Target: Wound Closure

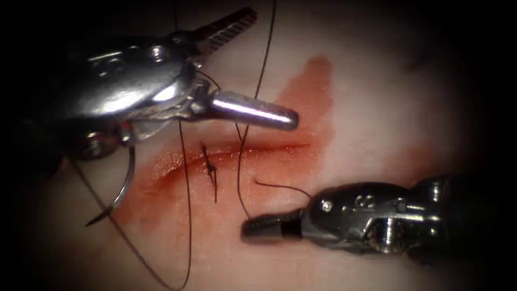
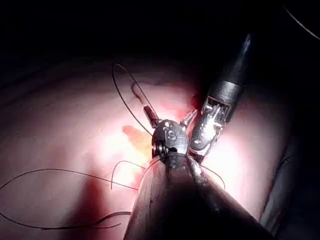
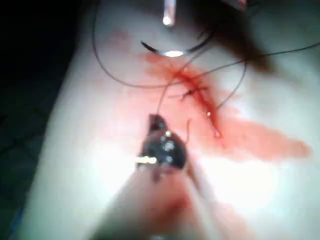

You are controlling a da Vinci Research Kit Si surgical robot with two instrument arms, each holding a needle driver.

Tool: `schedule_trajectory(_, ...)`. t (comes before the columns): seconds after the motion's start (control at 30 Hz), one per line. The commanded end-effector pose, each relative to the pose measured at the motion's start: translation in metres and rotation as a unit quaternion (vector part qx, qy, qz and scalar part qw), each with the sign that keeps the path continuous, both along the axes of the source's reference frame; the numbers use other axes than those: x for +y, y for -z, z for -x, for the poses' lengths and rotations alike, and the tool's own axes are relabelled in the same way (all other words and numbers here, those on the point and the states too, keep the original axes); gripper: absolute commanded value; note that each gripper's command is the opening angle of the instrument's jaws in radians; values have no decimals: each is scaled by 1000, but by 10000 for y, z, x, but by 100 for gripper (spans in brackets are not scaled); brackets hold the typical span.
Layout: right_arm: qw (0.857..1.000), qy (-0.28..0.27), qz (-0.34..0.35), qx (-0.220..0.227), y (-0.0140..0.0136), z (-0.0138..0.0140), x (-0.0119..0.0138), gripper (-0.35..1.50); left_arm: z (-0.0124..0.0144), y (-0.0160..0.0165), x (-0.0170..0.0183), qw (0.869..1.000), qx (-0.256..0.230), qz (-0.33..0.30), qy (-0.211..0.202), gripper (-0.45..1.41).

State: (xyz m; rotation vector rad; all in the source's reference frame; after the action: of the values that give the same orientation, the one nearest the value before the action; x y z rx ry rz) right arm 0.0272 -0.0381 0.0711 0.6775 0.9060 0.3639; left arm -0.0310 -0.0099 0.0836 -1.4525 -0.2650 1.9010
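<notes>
two tools: left tool (image 1: 253, 64) gapes wide, empty, one needle (image 1: 121, 191) lying lower left; right tool (image 1: 269, 226) pinches the thread (image 1: 240, 183).

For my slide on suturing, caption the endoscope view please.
Left tool open, needle lying left of the stitch; right tool shut on thread.

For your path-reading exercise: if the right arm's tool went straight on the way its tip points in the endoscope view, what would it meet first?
The right tool, jaws shut, points left along the tissue. First in that line is probably the long thread hanging left of its tip; depth is unclear, so it might pass above it.
</notes>
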Motion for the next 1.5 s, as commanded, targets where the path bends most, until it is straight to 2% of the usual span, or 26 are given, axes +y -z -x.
schedule_trajectory(0.03, 1000, 8, -2, 4, -4, -8, -12, -35, 6, -8, -2, 1000, 0, 0, 0, 98)
schedule_trajectory(0.23, 999, 31, -2, 14, 0, -17, -21, -35, 4, -20, -2, 1000, 6, 2, 4, 95)
schedule_trajectory(0.37, 999, 43, -3, 18, -1, -21, -27, -35, 7, -20, -2, 1000, 7, 2, 6, 86)
schedule_trajectory(0.53, 998, 58, -12, 21, -3, -23, -30, -35, 13, -18, 5, 1000, 9, -1, 11, 85)
schedule_trajectory(1.27, 999, 35, -1, 13, -1, -19, -23, -35, 1, 7, 5, 1000, 14, -4, 8, 85)
schedule_trajectory(1.47, 999, 35, -1, 13, -1, -19, -22, -35, -14, 10, 0, 1000, 21, -6, -5, 85)
schedule_trajectory(1.5, 999, 35, -1, 13, -1, -19, -22, -35, -17, 10, -1, 1000, 20, -6, -6, 80)
